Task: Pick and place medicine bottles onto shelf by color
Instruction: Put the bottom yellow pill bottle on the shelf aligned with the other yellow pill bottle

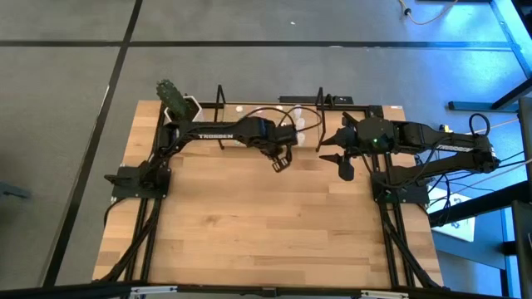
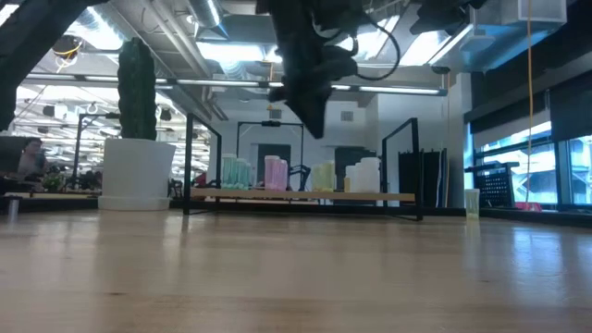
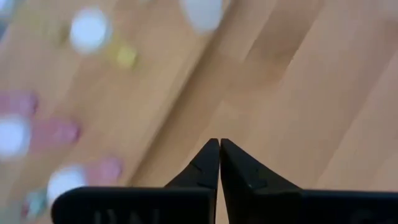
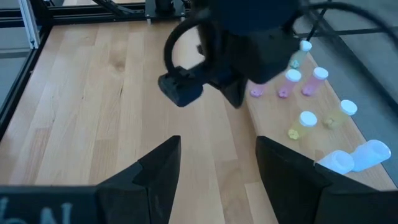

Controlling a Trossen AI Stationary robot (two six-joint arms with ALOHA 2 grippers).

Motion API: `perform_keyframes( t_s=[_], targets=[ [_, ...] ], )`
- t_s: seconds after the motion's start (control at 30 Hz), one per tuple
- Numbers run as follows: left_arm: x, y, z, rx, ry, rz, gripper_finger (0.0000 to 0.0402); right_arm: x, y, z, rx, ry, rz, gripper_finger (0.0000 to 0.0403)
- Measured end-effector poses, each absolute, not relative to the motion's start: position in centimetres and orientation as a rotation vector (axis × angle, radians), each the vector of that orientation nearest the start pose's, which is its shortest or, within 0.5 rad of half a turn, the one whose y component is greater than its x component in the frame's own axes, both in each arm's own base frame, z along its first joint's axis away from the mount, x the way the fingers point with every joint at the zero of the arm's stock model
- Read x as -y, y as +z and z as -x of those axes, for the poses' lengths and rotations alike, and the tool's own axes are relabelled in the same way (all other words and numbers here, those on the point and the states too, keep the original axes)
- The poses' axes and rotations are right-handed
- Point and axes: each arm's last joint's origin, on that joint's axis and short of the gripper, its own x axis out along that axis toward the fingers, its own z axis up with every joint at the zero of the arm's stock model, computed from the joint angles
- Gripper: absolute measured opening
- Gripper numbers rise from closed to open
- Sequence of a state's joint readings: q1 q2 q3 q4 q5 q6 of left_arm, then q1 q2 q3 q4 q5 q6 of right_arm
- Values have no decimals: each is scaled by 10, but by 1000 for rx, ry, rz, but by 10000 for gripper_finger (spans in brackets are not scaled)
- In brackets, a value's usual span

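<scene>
Our left hand (image 3: 219, 146) has its 2 fingers pressed together tip to tip with nothing between them. We hang it above the bare counter (image 1: 274, 224), just in front of the shelf (image 2: 305, 196). Our right hand (image 4: 214, 165) waits near the shelf's right end, fingers parted, also holding nothing.

The medicine bottles (image 2: 277, 173) stand on the shelf's wooden floor, grouped by color as the low view shows them: pale green, then pink, then yellow, then white toward the right. The right wrist view shows the same bottles from above, pink beside yellow, with 2 pale ones standing upright at one end. We see no bottle loose on the counter in front of the shelf, so we judge the sorting close to done or done. A cactus pot (image 2: 137, 174) sits at the counter's far left corner, clear of us.

The risk we see is the left arm itself. Its wrist and cables hang directly over the row, so pulling away low or sideways could sweep those light bottles over or mix the groups. We cannot tell how much clearance there is.
</scene>
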State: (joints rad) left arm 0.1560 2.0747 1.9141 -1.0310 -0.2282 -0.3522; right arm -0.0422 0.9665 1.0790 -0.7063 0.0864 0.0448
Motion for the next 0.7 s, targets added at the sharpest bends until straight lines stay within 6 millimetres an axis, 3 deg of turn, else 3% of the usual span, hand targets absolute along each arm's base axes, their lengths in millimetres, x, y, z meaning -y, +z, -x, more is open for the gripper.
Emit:
perform_keyframes(
  t_s=[0.23, 0.47, 0.6, 0.7],
  targets=[
    [-99, 262, -438, -1016, 356, 127, 2, 10, 354, -186, -591, -138, -30, 209],
    [-142, 261, -428, -1009, 249, 137, 1, 10, 354, -186, -591, -138, -30, 209],
    [-146, 248, -431, -1038, 251, 163, 1, 10, 354, -186, -592, -138, -30, 209],
    [-136, 246, -437, -1039, 306, 106, 1, 10, 354, -186, -591, -138, -30, 209]
  ],
)
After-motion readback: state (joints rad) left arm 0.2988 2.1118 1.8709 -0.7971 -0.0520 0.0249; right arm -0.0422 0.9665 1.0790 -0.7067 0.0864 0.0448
